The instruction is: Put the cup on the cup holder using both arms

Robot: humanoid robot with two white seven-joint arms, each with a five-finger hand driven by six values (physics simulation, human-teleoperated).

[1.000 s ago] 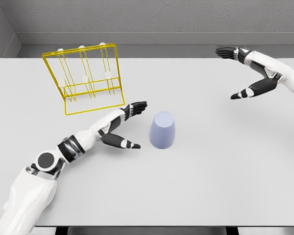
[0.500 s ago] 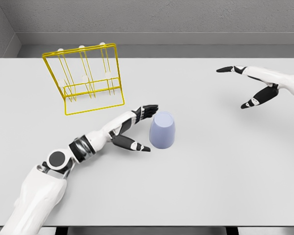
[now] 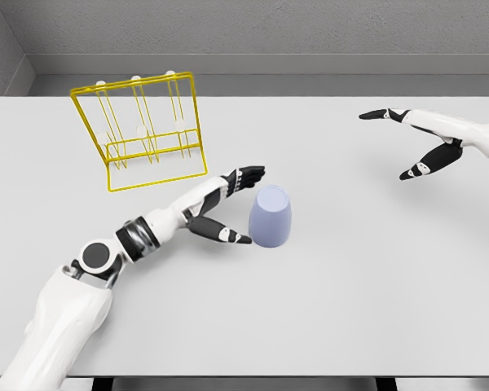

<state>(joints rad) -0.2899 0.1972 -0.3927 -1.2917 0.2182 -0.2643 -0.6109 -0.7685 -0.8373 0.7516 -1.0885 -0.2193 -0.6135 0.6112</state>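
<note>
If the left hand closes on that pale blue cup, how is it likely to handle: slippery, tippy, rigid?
The cup looks smooth and tapered, so the fingers may slide toward its narrower end. It stands upside down on its wider rim, so a sideways nudge would probably shift it rather than tip it. It appears rigid, and likely light. The left hand is open beside it.

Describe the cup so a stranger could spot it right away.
On the pale grey table, look near the middle, right of the yellow wire rack. The lavender plastic cup stands upside down beside the open left robot hand, the only solid rounded object.
</note>
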